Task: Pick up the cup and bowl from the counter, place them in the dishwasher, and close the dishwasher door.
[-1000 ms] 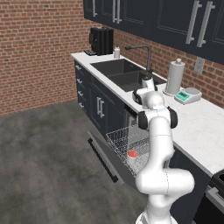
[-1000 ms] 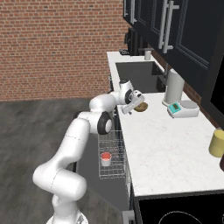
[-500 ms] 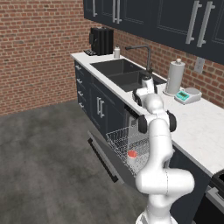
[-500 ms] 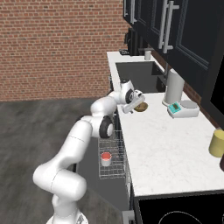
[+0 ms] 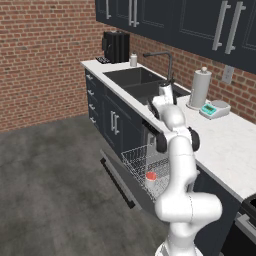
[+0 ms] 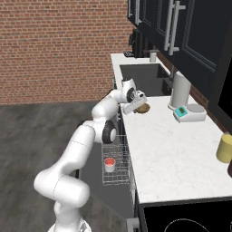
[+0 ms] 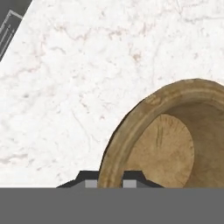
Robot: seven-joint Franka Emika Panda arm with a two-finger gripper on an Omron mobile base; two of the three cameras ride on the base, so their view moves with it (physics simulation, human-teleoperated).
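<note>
The olive-brown bowl sits on the white marble counter, close to its front edge and just past the sink. My gripper is shut on the bowl, with one dark fingertip on each side of the near rim. In the right base view the gripper reaches in low from the left. The cup, white with a red inside, stands upright in the white wire rack pulled out of the dishwasher. The dishwasher door hangs open below the rack. The cup also shows in the rack from the right side.
A paper towel roll and a teal kitchen scale stand behind the bowl. The sink lies to the left along the counter. A yellow jar is at the far right and the stove is in front of it.
The fingers have closed from wide open onto the bowl's rim. The arm has moved a little, and the bowl has shifted with it; the cup stays where it was.
</note>
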